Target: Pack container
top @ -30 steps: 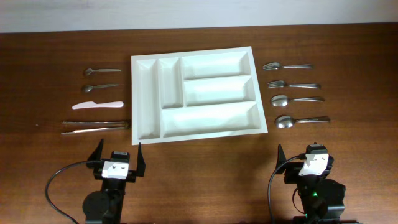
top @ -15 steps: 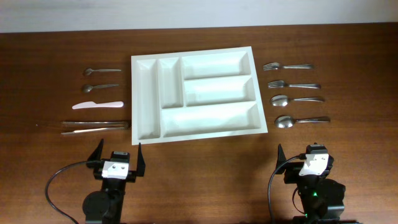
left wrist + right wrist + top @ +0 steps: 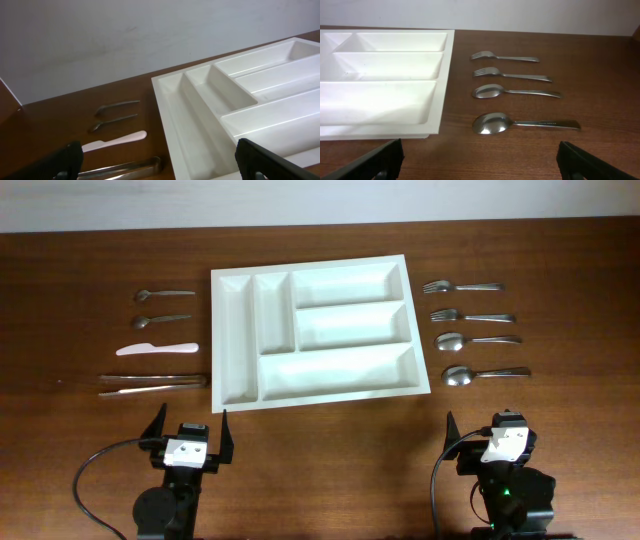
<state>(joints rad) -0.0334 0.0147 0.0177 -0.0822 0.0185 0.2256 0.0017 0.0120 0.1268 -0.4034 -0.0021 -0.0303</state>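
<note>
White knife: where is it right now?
In the overhead view, the white knife lies left of the tray, between a small spoon and the tongs.

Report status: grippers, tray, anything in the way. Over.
Left gripper open, empty. Right gripper open, empty. Tray empty. Tongs and big spoon lie nearest the arms, beside the tray; nothing blocking.

The white container (image 3: 340,370) lies on the counter (image 3: 320,450); forks (image 3: 462,286) and spoons (image 3: 478,339) at its 3 o'clock, a white knife (image 3: 157,349) and tongs (image 3: 153,383) at 9 o'clock.
</note>
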